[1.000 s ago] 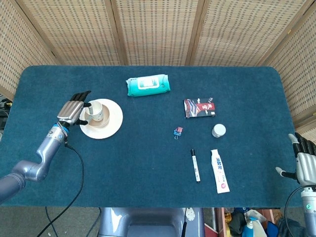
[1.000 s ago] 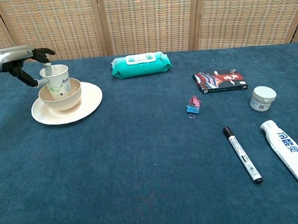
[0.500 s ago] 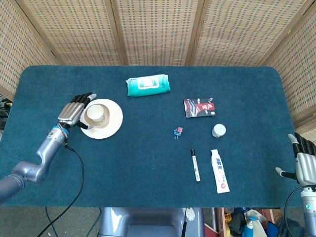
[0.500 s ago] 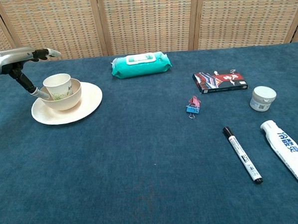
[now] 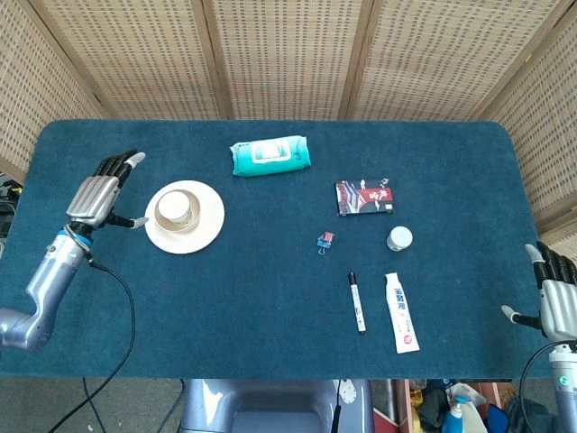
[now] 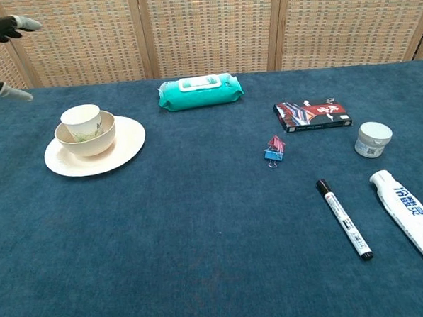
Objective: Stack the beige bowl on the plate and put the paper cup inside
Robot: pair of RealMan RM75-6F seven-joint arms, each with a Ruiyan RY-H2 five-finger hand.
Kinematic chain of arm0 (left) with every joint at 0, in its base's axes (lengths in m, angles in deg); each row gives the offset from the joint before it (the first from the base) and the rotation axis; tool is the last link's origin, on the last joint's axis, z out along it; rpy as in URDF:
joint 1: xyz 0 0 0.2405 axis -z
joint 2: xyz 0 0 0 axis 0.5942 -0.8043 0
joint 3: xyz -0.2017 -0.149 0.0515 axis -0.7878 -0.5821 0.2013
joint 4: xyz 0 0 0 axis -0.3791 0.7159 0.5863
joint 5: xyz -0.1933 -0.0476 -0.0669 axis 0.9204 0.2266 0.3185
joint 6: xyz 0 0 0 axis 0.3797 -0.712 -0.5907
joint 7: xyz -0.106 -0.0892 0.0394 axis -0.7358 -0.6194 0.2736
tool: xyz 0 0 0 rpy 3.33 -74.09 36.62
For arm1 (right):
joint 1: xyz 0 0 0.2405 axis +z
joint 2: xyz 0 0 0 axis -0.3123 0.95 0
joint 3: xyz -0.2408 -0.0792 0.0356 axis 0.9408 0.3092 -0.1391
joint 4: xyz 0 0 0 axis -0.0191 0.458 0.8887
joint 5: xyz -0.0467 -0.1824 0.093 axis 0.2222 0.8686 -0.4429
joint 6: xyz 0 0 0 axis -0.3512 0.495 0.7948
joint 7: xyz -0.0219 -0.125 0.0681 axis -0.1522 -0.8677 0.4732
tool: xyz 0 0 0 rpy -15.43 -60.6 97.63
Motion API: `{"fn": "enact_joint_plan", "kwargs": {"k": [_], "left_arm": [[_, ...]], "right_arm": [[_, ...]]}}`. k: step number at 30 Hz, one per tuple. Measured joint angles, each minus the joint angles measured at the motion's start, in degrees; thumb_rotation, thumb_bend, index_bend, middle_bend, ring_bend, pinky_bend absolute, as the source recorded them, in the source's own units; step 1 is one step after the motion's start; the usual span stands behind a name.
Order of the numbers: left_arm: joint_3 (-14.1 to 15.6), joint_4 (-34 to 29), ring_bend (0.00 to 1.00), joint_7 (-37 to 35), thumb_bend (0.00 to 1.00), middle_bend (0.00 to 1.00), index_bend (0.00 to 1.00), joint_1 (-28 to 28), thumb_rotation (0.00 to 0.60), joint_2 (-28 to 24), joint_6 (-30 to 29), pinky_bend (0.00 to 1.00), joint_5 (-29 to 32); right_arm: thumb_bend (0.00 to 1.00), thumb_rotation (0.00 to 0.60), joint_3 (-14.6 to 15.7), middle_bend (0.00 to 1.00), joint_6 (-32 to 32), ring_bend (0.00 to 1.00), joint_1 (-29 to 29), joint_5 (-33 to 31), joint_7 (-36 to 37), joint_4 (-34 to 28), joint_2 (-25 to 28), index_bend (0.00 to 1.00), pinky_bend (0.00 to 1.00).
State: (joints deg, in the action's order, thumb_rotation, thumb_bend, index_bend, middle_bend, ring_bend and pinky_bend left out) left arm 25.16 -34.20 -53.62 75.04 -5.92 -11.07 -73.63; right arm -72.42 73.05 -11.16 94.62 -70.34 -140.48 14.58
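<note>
The paper cup [image 6: 81,122] stands upright inside the beige bowl [image 6: 100,139], and the bowl sits on the cream plate [image 6: 126,145] at the table's left. From above, the cup [image 5: 174,208] shows in the middle of the plate [image 5: 209,216]. My left hand [image 5: 97,193] hovers to the left of the plate, apart from it, fingers spread and holding nothing; only its fingertips [image 6: 6,26] show in the chest view. My right hand [image 5: 557,296] hangs open past the table's front right corner.
A teal wet-wipes pack [image 5: 270,156] lies at the back. A dark card box [image 5: 364,196], a binder clip [image 5: 325,241], a small white jar [image 5: 399,238], a marker [image 5: 357,302] and a toothpaste tube [image 5: 402,311] lie on the right half.
My left hand let go of the paper cup, which settled upright into the bowl, and then drew back to the left and up. The right hand stayed put.
</note>
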Motion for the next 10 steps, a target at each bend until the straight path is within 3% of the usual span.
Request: {"fn": "enact_joint_plan", "kwargs": {"k": [7, 10], "left_arm": [[1.2, -10.6, 0.00, 6.2, 0.00, 0.00, 0.00, -9.5, 0.600, -4.5, -12.3, 0.00, 2.2], [3.1, -15.4, 0.00, 9.4, 0.00, 0.00, 0.00, -15.4, 0.600, -5.4, -19.0, 0.00, 3.6]], "right_arm": [[0.00, 0.600, 0.1, 0.00, 1.3, 0.00, -0.4, 1.0, 0.4, -0.4, 0.3, 0.01, 0.00], [0.00, 0.600, 0.2, 0.00, 2.3, 0.00, -0.6, 1.7, 0.3, -0.4, 0.3, 0.01, 0.00]]}}
